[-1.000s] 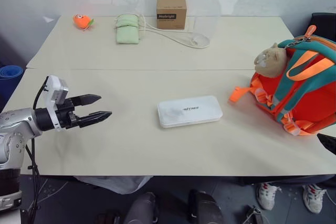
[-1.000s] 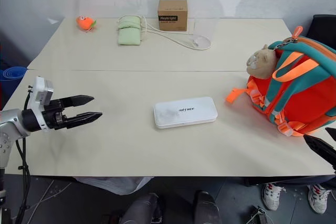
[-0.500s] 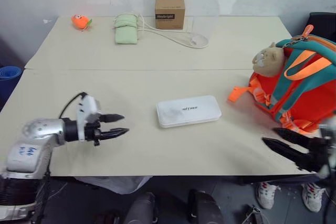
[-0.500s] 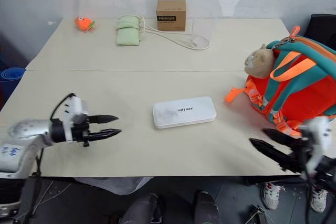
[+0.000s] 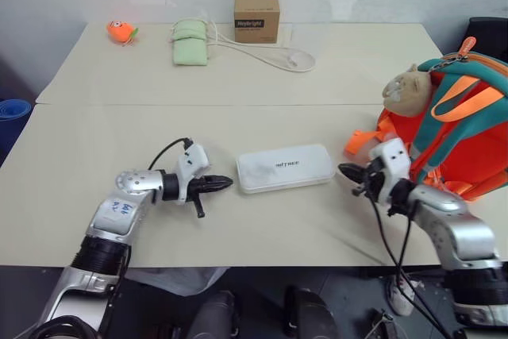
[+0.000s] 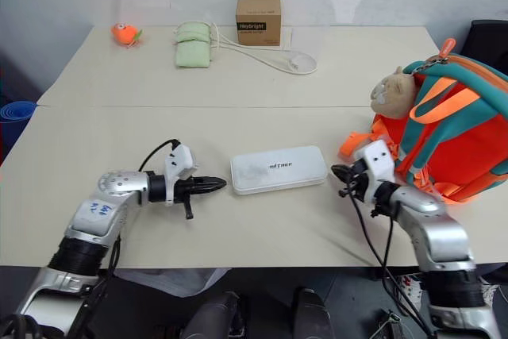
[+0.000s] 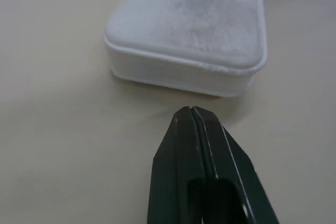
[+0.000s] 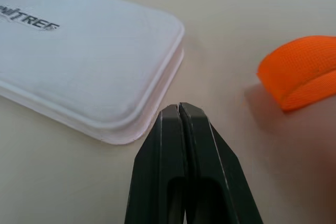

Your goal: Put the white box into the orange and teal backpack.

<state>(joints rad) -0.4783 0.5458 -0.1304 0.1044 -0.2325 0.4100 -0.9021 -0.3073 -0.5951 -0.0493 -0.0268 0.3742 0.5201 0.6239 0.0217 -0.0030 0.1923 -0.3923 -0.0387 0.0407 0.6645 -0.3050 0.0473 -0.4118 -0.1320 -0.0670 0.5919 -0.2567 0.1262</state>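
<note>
— Where's the white box [image 5: 286, 168] sitting?

— Flat on the table [image 5: 238, 93], lettering up, well back from the front edge. Take it as the centre of things: the orange and teal backpack [image 5: 456, 136] stands to its right, well apart, with a tan plush toy [image 5: 405, 89] hanging off the side that faces the box.

— And the two claws?

— One at each end of the box. The left gripper [image 5: 226, 183] points at its left end, tips just short of it, fingers pressed together on nothing. The right gripper [image 5: 346, 170] sits just off the box's right end, fingers likewise clenched and empty, with an orange strap [image 8: 299, 69] of the backpack lying near them.

— Anything behind the box?

— Far back from it, a brown cardboard box [image 5: 256, 19], a pale green pouch [image 5: 190, 44] with a white cord [image 5: 274, 55], and a small orange toy [image 5: 121, 32] off to the left.
</note>
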